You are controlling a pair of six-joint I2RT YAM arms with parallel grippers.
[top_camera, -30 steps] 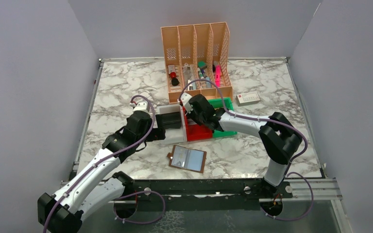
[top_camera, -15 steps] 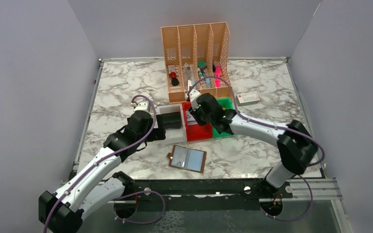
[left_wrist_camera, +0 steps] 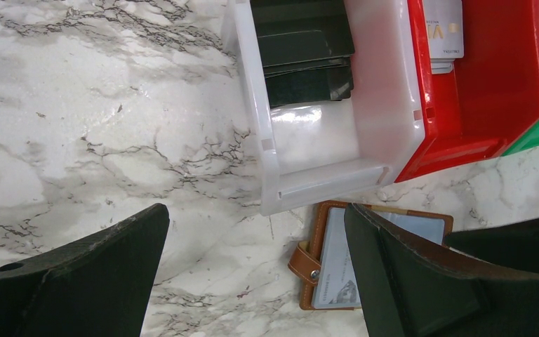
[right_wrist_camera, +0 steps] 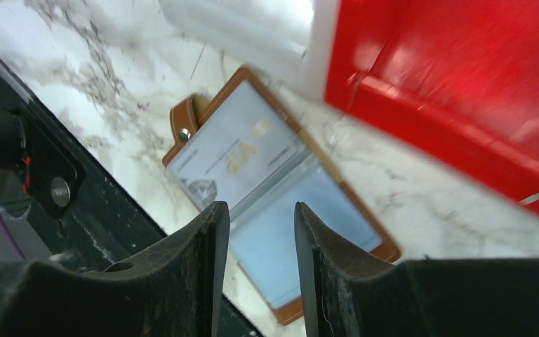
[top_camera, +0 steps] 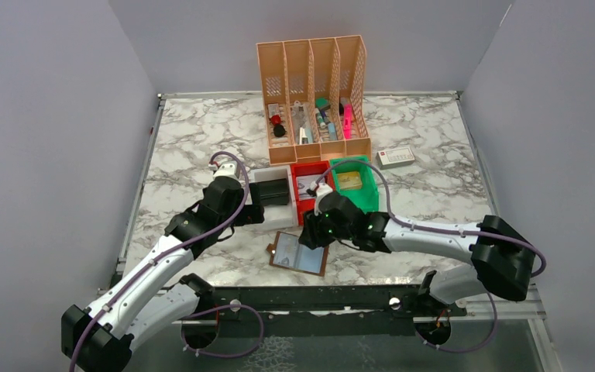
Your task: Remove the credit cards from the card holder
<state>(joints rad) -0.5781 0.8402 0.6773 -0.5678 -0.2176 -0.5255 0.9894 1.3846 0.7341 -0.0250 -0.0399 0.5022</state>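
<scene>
The brown card holder (top_camera: 298, 253) lies open near the table's front edge, with a pale grey card (right_wrist_camera: 235, 151) and a bluish card (right_wrist_camera: 302, 225) in its sleeves. It also shows in the left wrist view (left_wrist_camera: 323, 263), partly behind a finger. A white card (left_wrist_camera: 443, 31) lies in the red bin (left_wrist_camera: 491, 91). My right gripper (top_camera: 311, 235) hovers just above the holder, its jaws a little apart and empty (right_wrist_camera: 261, 207). My left gripper (top_camera: 257, 211) is wide open and empty (left_wrist_camera: 256, 210) beside the white bin's front.
A white bin (top_camera: 263, 177) holds a black case (top_camera: 276, 190). A red bin (top_camera: 298, 209) and a green bin (top_camera: 364, 194) stand beside it. An orange file organizer (top_camera: 314, 101) is behind them. A white box with a red end (top_camera: 396, 157) lies at the right.
My right gripper has pulled back from over the red bin toward the front edge and now hangs over the open holder. The left arm has not moved.
</scene>
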